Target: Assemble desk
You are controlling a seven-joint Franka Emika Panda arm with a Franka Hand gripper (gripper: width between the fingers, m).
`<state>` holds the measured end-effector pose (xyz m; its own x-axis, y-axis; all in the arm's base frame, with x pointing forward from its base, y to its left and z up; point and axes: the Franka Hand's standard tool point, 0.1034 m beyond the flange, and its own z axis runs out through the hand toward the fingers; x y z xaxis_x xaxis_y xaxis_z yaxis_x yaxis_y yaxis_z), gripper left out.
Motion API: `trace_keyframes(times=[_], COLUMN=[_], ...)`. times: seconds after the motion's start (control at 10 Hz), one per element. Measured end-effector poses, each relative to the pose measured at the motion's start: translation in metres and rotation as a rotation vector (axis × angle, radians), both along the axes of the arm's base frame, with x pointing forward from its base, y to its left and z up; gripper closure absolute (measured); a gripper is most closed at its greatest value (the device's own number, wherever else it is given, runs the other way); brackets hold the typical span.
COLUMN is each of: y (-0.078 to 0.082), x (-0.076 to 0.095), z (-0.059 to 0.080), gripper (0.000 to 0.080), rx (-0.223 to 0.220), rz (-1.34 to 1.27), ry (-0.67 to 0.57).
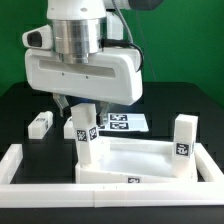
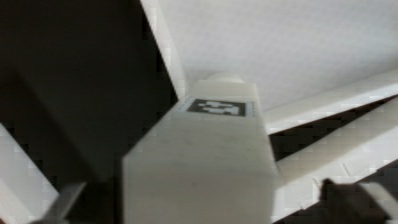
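The white rimmed tabletop lies at the front of the exterior view. One white leg block stands upright at its left corner and another at its right corner, both with marker tags. My gripper is right above the left leg. In the wrist view this leg, tag on its end, sits between my fingers with a gap on each side, so my gripper is open around it. A third leg lies loose at the exterior view's left. The fourth leg is partly hidden behind the upright left leg.
The low white border wall runs along the front and both sides of the tabletop. The marker board lies flat behind the tabletop, partly behind my arm. The table surface is black.
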<state>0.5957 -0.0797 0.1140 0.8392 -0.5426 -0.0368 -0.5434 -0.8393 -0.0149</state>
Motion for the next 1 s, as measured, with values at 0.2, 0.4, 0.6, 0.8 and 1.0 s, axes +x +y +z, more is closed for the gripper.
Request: trace_keyframes(times=[0.2,0.4,0.6,0.8,1.0], y=[0.002,0.002,0.003,0.006,0.010], x=[0.000,0.000,0.000,0.008,0.015], z=[-0.001,-0.001,-0.001,-0.003,-0.003], gripper=[0.0509,0.0509,0.0509,0.0509,0.0509], rx=[0.004,0.003,0.001,-0.012,0.010], rz=[-0.094,-0.212,-0.362,-0.601,-0.826], ry=[0.002,0.007,0.013,-0.011,-0.027])
